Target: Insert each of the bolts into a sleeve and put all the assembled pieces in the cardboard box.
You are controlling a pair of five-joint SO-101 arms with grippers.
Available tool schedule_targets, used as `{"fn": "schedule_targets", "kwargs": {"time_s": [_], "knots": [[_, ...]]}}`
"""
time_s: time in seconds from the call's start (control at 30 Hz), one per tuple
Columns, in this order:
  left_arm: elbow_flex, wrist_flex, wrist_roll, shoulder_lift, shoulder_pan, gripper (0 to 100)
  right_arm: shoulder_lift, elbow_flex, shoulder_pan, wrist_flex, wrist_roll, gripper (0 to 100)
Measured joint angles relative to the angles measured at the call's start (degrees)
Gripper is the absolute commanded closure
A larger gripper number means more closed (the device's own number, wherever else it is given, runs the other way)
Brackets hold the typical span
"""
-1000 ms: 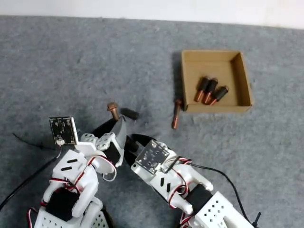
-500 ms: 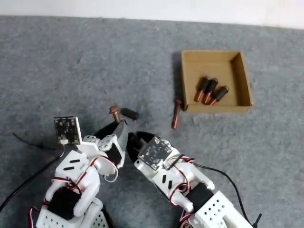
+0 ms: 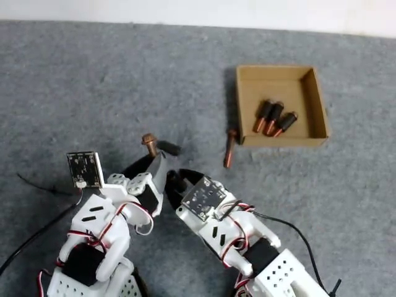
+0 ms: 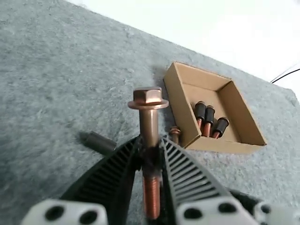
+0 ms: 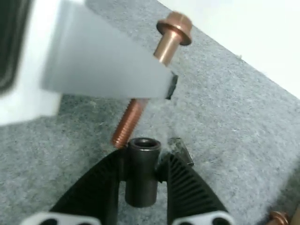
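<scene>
My left gripper [image 4: 151, 146] is shut on a copper bolt [image 4: 149, 123], head up and away from the wrist; the bolt [image 3: 148, 143] stands near the table's middle. My right gripper [image 5: 140, 165] is shut on a black sleeve [image 5: 142, 172], its open end just under the bolt's [image 5: 157, 70] threaded tip. The two grippers [image 3: 154, 163] [image 3: 174, 181] stand side by side. The cardboard box [image 3: 247, 73] at the back right holds three assembled pieces [image 3: 273, 117]. A loose bolt [image 3: 229, 149] lies by the box's front left corner. A loose sleeve [image 3: 168, 148] lies just beyond the held bolt.
Grey carpet covers the table. The left arm's finger [image 5: 103, 70] crosses in front of the bolt in the right wrist view. A black cable [image 3: 37, 185] trails at the left front, and another [image 3: 291, 229] runs beside the right arm.
My right gripper with the sleeve has edged forward and slightly to the right. The left gripper and its bolt wobbled slightly and sit almost where they were.
</scene>
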Motion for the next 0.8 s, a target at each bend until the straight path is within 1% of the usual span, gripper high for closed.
{"fn": "schedule_targets", "kwargs": {"time_s": [0.17, 0.33, 0.6, 0.8], "knots": [[0.00, -0.44, 0.09, 0.00, 0.09, 100, 0.00, 1.58, -1.76, 0.00, 0.00, 99.3], [0.00, -0.44, 0.09, 0.00, -0.26, 100, 0.00, 1.67, -2.02, 0.00, 0.00, 99.3], [4.40, -0.62, 0.09, 0.00, -0.26, 100, 0.09, 1.67, -1.93, 0.00, 0.09, 99.3], [8.09, -5.89, 0.26, -0.09, -0.26, 100, 0.18, 1.76, -1.67, 0.09, 0.09, 99.3]]}}
